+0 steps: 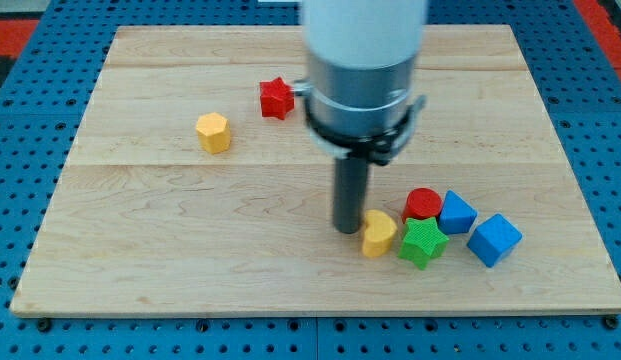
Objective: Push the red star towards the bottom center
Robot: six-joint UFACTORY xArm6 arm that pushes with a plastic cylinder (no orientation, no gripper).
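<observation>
The red star (276, 97) lies on the wooden board (190, 250) in the upper middle, just left of the arm's grey body. My tip (348, 229) rests on the board well below and to the right of the star, right beside the left edge of a yellow block (379, 234). The rod is upright and dark.
A yellow hexagon block (213, 132) lies left of the red star. At the lower right sit a green star (423, 242), a red cylinder (423, 204), a blue block (456, 212) and a blue cube (493, 240), close together. Blue pegboard surrounds the board.
</observation>
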